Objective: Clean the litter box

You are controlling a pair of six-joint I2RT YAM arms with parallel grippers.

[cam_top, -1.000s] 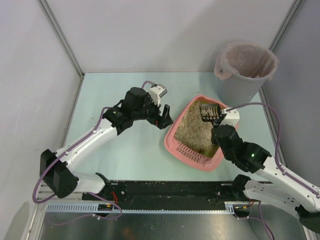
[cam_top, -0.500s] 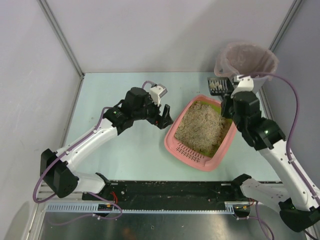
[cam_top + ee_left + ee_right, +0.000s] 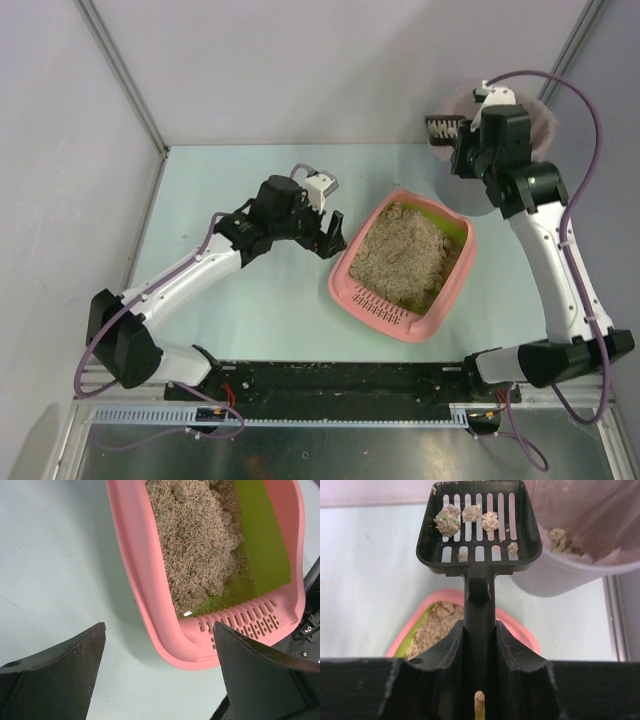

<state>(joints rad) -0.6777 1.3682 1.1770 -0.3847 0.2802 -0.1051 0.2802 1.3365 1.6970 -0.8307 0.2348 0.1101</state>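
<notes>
From above, the shallow pink plastic rectangular litter box (image 3: 390,312) lies on the pale green table (image 3: 230,180), its slotted end towards my bases. My left gripper (image 3: 331,236) hovers just beside the box's left long wall, fingers spread and holding nothing. My right gripper (image 3: 468,133) is raised beyond the box's far right corner, beside the tall grey round plastic bucket (image 3: 462,188), carrying the small black slotted plastic scoop (image 3: 443,128).

Through my left wrist camera, my two dark fingers (image 3: 55,677) stand wide apart with bare table between them. The box's near corner sits just ahead, with beige sandy litter (image 3: 197,535) heaped against its left wall and yellow-green lining bare on the right.

Through my right wrist camera, my fingers (image 3: 442,652) are pressed together on the scoop's handle. Several pale clumps (image 3: 467,515) rest on the slotted blade. The blade is level, above and beyond the box, and to the left of the bucket's pinkish bag (image 3: 585,515), not over its mouth.

I judge this the carry-to-bin step. Next I need to swing the blade right, over the mouth, and tip it without shedding clumps on the table.
</notes>
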